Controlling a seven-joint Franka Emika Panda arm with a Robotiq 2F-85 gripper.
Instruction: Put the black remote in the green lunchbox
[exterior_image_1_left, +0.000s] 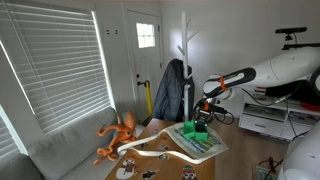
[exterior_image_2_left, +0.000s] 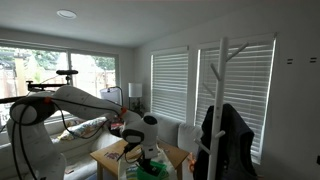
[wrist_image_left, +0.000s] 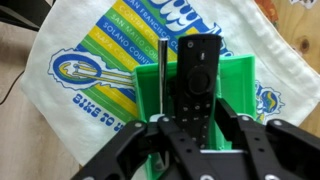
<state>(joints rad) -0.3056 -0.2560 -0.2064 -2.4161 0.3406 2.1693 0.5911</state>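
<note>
1. Gripper (wrist_image_left: 192, 122): enters the wrist view from the bottom edge; its jaws are about half open at the near end of the black remote (wrist_image_left: 195, 70), and opening.
2. Black remote: button face towards the wrist camera; long axis runs away from the gripper; far end sticks out past the far rim of the green lunchbox (wrist_image_left: 240, 90); near end hidden behind the gripper.
3. Green lunchbox: its walls show on both sides of the remote, but the remote's far end sticks out past the box's far rim; whether the remote touches the box floor cannot be told.
4. Support: the lunchbox sits on a white printed cloth (wrist_image_left: 90, 60); the cloth lies on a wooden table (wrist_image_left: 15, 110).
5. In both exterior views the gripper (exterior_image_1_left: 200, 118) (exterior_image_2_left: 148, 150) hangs directly over the lunchbox (exterior_image_1_left: 196, 131) (exterior_image_2_left: 153, 169); the remote is too small to make out there.
6. An orange plush toy (exterior_image_1_left: 118, 135) rests on the sofa beside the table, well apart from the lunchbox.
</note>
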